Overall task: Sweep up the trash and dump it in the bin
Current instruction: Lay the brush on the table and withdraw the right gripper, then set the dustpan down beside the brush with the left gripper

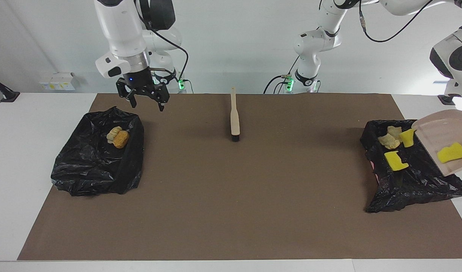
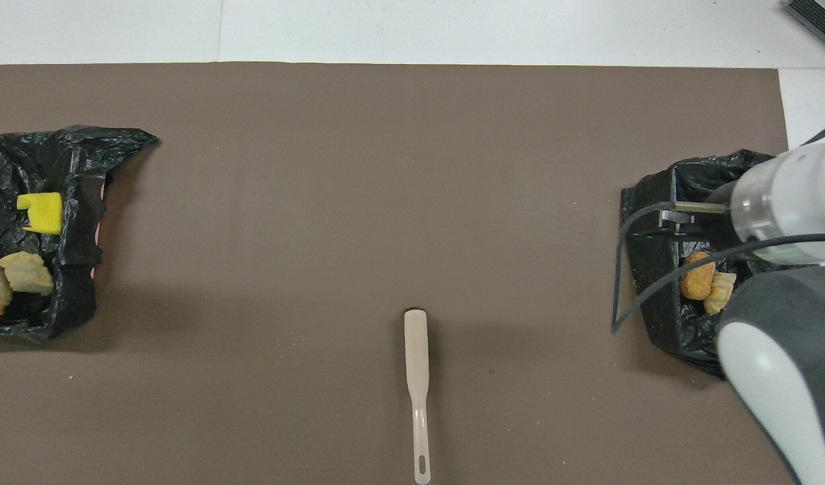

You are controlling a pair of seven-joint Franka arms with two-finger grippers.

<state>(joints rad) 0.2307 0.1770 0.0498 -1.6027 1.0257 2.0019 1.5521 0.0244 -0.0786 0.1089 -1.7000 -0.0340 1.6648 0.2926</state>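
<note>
A beige dustpan (image 1: 438, 132) hangs tilted over the black-bagged bin (image 1: 416, 185) at the left arm's end, with one yellow trash chunk (image 1: 451, 152) in it. Yellow (image 1: 395, 160) and tan (image 1: 389, 140) chunks lie in that bin; they also show in the overhead view (image 2: 42, 212). My left gripper is out of frame. My right gripper (image 1: 145, 101) is open and empty, raised over the inner rim of the other bin (image 1: 99, 170), which holds an orange chunk (image 1: 121, 139) and a tan chunk (image 1: 114, 133).
The beige brush (image 1: 234, 117) lies flat on the brown mat (image 1: 231, 196) midway between the bins, near the robots, bristles pointing away from them. It also shows in the overhead view (image 2: 418, 377). A small white box (image 1: 57, 81) sits off the mat.
</note>
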